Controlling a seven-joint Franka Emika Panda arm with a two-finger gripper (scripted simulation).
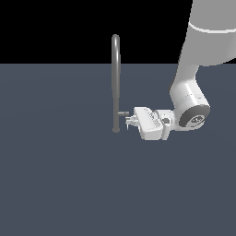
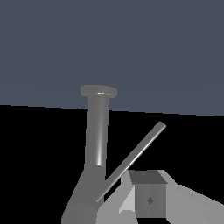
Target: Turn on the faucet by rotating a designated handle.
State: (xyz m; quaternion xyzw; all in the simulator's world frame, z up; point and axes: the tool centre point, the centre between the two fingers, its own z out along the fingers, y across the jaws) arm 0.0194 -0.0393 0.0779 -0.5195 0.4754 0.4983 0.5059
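The faucet (image 1: pixel 115 83) is a slim grey metal tube with a smooth, dull sheen. It stands upright on the flat dark blue-grey floor (image 1: pixel 55 184), near the middle of the exterior view. Its long axis is vertical, and its top bends over in a tight hook. In the wrist view the tube ends in a small round flange against the floor.

The handle (image 1: pixel 123 113) is a short grey stub leaving the lower part of the tube at a right angle. It points toward the exterior view's right, straight at the gripper. In the wrist view it shows as a thin straight rod (image 2: pixel 133 162) at a slant, away from the tube.

The arm (image 1: pixel 193 87) is white, with rounded glossy shells and a dark ring at the wrist joint. The gripper (image 1: pixel 130 120) lies roughly level, fingers aimed at the tube, right at the end of the stub. One finger (image 2: pixel 149 199) shows as a grey block beside the rod. Whether the jaws are spread or closed, or pinch the handle, cannot be told.
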